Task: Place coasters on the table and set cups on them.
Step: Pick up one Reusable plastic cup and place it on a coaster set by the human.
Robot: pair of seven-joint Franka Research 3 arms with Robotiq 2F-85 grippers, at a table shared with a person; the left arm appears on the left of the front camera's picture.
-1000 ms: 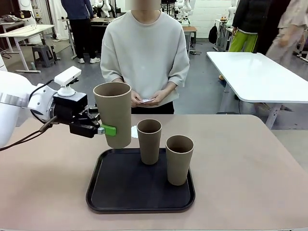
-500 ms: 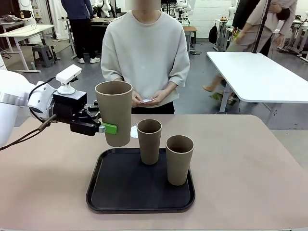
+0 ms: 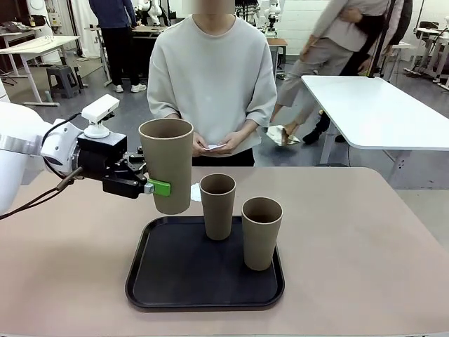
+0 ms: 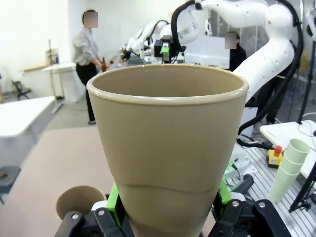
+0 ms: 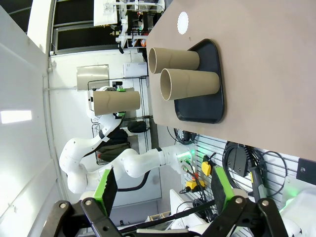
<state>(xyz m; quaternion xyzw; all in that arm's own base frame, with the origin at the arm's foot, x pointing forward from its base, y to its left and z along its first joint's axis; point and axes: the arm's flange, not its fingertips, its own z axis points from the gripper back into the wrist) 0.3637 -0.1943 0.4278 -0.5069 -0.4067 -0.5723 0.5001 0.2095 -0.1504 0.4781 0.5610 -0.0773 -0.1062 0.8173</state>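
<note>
**Lifted cup risked pushing the paper coaster aside**

Your left gripper [image 3: 158,188] was clamped on one cup [image 3: 166,165], holding it upright in the air over the far-left corner of the black tray [image 3: 175,281]. The pads gripped low on the cup's body, so its tall top could have tipped if you had swung fast. One coaster [image 5: 183,22] lay on the table [image 3: 365,246] just beyond the tray's far edge, and in the front view the held cup hid most of it. A descent aimed slightly off could have caught the thin lace edge and slid or creased it. The other two cups [image 3: 217,206] [image 3: 261,232] stood on the tray, the nearer one close beside your load, so a sideways drift toward the tray's middle might have knocked it. The person's hands [image 3: 235,142], beyond the tray, held what looked like more coasters [image 3: 215,147]. Your right gripper [image 5: 163,192] stood wide and empty, well apart from the tray
</note>
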